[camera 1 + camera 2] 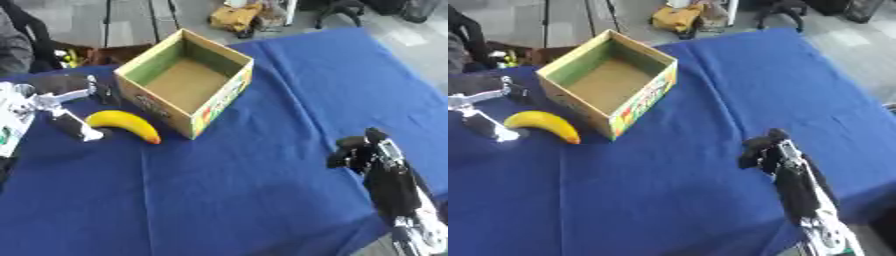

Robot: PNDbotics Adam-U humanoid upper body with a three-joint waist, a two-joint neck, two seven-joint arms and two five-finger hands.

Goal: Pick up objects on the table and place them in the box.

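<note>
While banana (125, 125) lies beside box (185, 82), left hand (66, 107) spread open nearby; right hand (765, 152) curled, empty.

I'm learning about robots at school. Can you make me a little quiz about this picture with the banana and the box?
1. True or false: the banana is inside the box.
2. Which hand is right by the banana? A. left B. right
3. Fill in: the cloth on the table is ____.

Key: 1 false, it lies on the cloth beside the box. 2 A; the right hand is far off, fingers curled, holding nothing. 3 blue.
</note>
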